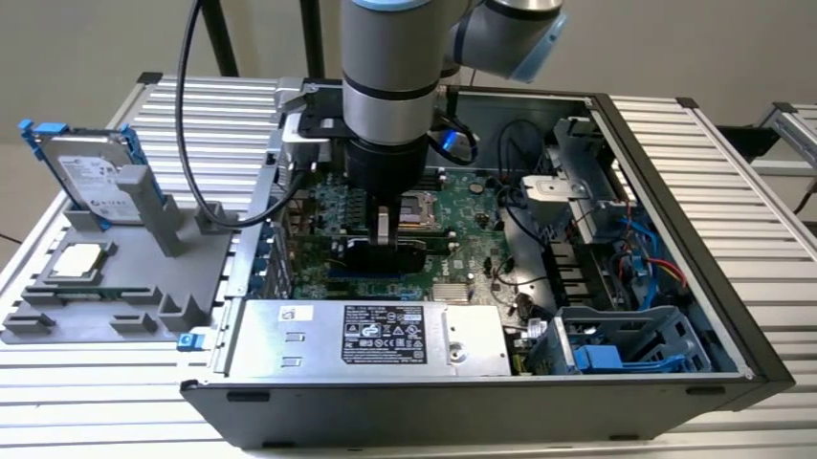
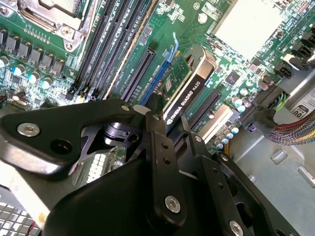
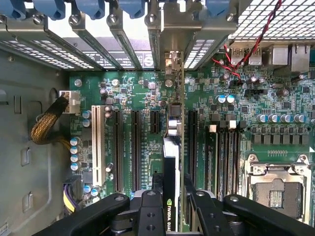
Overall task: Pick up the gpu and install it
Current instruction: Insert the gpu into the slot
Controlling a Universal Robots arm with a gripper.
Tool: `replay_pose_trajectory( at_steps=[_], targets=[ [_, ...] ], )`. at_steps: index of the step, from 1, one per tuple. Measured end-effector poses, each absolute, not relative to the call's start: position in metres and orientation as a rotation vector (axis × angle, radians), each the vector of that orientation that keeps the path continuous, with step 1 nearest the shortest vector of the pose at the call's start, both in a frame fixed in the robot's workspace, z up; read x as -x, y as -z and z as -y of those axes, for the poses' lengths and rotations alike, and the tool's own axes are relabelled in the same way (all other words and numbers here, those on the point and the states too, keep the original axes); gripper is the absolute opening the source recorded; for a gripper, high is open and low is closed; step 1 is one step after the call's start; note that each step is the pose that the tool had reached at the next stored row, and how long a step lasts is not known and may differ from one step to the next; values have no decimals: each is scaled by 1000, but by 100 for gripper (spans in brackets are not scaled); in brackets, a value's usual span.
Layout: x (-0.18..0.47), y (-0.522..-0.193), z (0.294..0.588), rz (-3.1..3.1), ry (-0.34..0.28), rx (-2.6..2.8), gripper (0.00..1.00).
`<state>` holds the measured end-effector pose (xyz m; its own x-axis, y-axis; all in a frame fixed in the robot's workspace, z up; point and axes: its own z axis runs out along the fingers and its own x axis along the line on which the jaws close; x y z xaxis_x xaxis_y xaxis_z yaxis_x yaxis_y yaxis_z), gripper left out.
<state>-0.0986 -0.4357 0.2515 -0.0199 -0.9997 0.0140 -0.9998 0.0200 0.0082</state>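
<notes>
My gripper [image 1: 383, 232] reaches down into the open computer case [image 1: 664, 382] over the green motherboard [image 1: 479, 253]. It is shut on the gpu [image 1: 383, 254], which stands on edge between the fingers [image 3: 150, 209]. In the second wrist view the gpu [image 2: 186, 91] shows its black shroud, lined up along a blue expansion slot [image 2: 160, 73]. In the first wrist view the gpu [image 3: 172, 147] appears edge-on, with its silver bracket [image 3: 172, 61] at the rear slot openings of the case. I cannot tell whether the card sits fully down in the slot.
A silver hard drive with blue clips [image 1: 90, 177] and a square processor chip [image 1: 77, 260] rest on a grey holder at the exterior view's left. Inside the case are the power supply [image 1: 370, 335], processor socket [image 3: 278, 189], memory slots [image 2: 115, 44], cable bundles [image 2: 295, 128] and a drive cage [image 1: 626, 344].
</notes>
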Motion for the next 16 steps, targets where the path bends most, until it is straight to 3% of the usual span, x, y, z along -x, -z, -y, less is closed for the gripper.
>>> replay_pose_trajectory(
  at_steps=[16],
  targets=[
    [99, -251, 439, 2235, 0, -2191, 0]
  ],
)
